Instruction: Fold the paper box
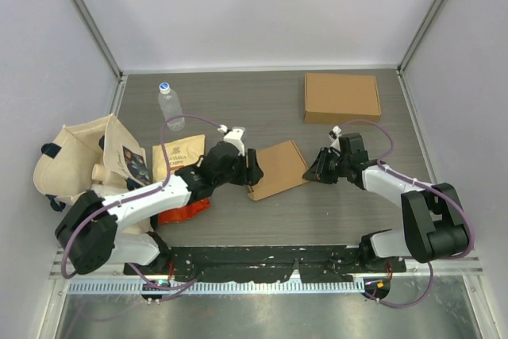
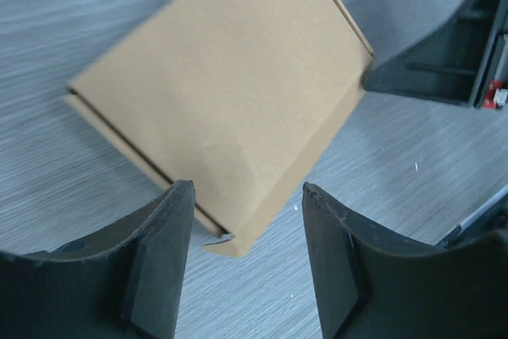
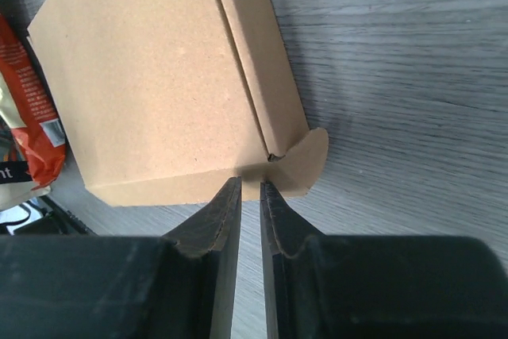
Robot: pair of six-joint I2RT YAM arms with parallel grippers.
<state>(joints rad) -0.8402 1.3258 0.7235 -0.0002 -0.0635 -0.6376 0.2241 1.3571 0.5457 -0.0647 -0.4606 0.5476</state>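
Overhead, 1 folded paper box (image 1: 278, 168) lies mid-surface (image 1: 238, 101), tilted, directly between the 2 grippers: the left gripper (image 1: 252, 168) is at its left edge and the right gripper (image 1: 311, 171) at its right corner. A second box (image 1: 341, 98) lies flat well apart at the far right, and 1 bottle (image 1: 170, 105) stands far left. Bare surface separates them.

From the left wrist, the left gripper (image 2: 246, 196) has its jaws wide apart and holds nothing; the paper box (image 2: 230, 93) has its near corner poking between them.

From the right wrist, the right gripper (image 3: 250, 186) is narrowed to a thin slit at the edge of the paper box (image 3: 159, 93), beside a rounded tab (image 3: 305, 156). I cannot tell whether cardboard is pinched.
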